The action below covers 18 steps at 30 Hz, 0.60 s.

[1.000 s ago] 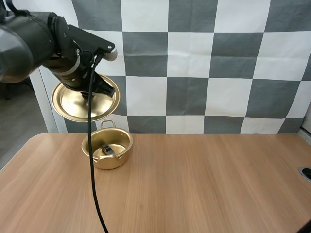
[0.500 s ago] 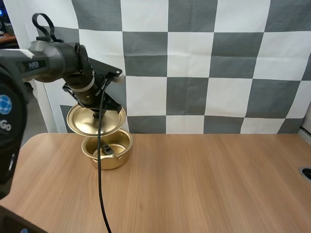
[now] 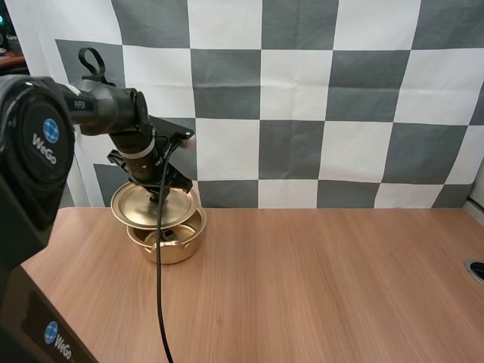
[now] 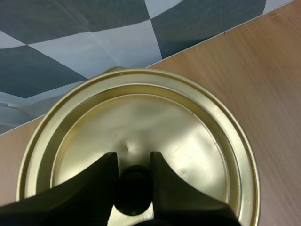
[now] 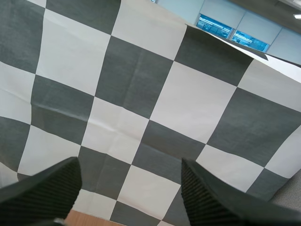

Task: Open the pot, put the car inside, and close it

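Now left tool (image 4: 133,164) pinches lid (image 4: 160,117), top side up, above pot (image 3: 172,249).

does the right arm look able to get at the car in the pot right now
Probably not. The left claw holds the lid low over the pot, covering most of its opening; only a sliver of the car shows under it. The right claw is open.

Bright, even indoor light.
Soft sheen across the gold lid (image 4: 155,117); the table (image 3: 318,287), lower centre, is evenly lit with faint shadows.
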Motion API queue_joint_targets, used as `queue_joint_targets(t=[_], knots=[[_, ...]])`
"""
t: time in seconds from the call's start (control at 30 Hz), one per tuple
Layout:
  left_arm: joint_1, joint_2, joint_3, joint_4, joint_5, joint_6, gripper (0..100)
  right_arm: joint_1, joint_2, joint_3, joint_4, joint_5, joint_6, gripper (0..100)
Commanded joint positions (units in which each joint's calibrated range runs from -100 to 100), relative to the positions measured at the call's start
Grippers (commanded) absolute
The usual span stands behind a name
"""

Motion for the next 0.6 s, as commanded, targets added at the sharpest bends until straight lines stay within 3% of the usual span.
queue_joint_targets(t=[0.0,0.57], knots=[[0.0,0.67,0.01,-0.62,-0.34,0.01,0,-0.04,-0.02,0.02,0.0,0.0,0.02,100],[0.0,5.52,0.01,-2.91,-2.11,0.01,0,-0.04,-0.02,0.02,0.0,0.0,0.02,100]])
